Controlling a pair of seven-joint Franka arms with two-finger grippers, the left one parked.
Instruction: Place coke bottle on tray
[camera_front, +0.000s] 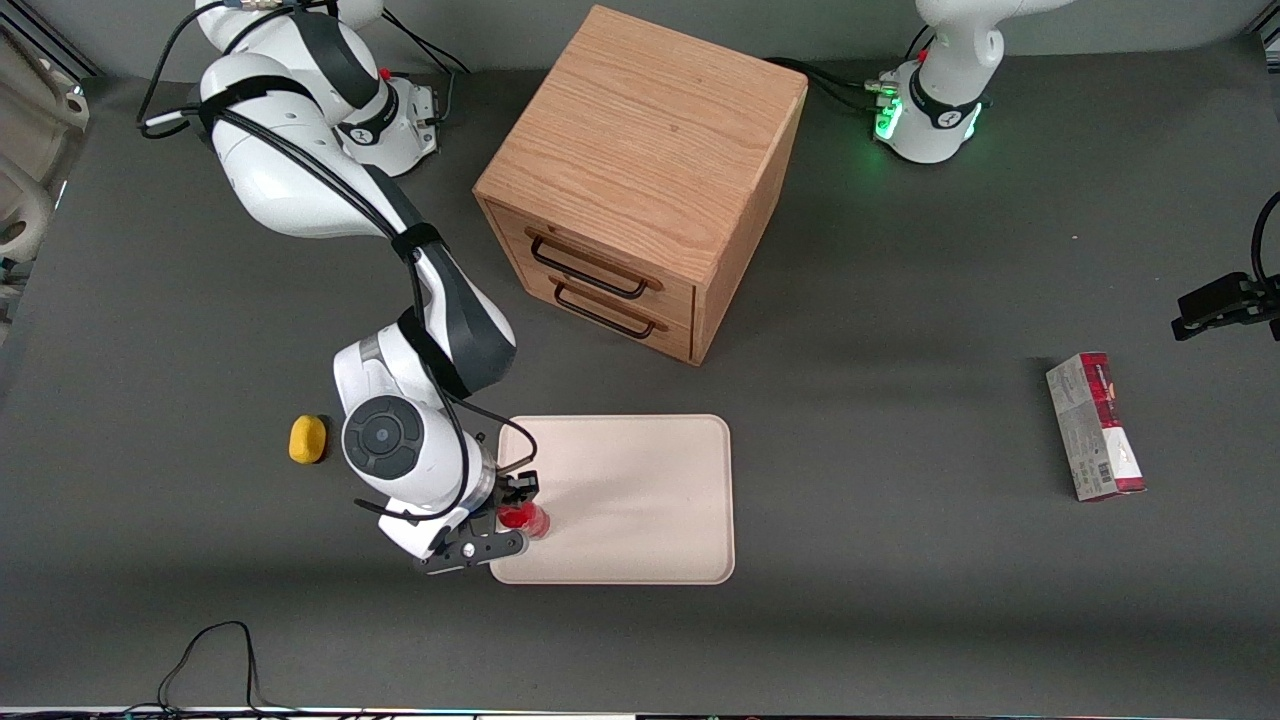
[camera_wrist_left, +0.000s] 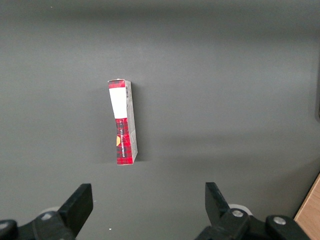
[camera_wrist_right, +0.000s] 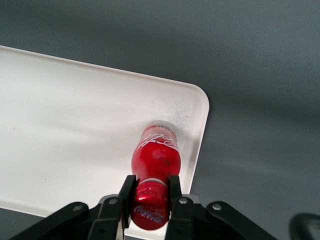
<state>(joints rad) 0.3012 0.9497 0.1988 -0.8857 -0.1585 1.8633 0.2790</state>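
Observation:
The coke bottle is small and red with white lettering, and it stands upright with its base on or just above the tray; I cannot tell whether it touches. My gripper is shut on the bottle's red cap, one black finger on each side. In the front view the gripper hangs over the cream tray's corner nearest the working arm and the front camera, with the red bottle showing under it. The arm's wrist hides part of that tray edge.
A wooden drawer cabinet stands farther from the front camera than the tray. A yellow lump lies beside the arm's wrist. A red-and-grey carton lies toward the parked arm's end of the table.

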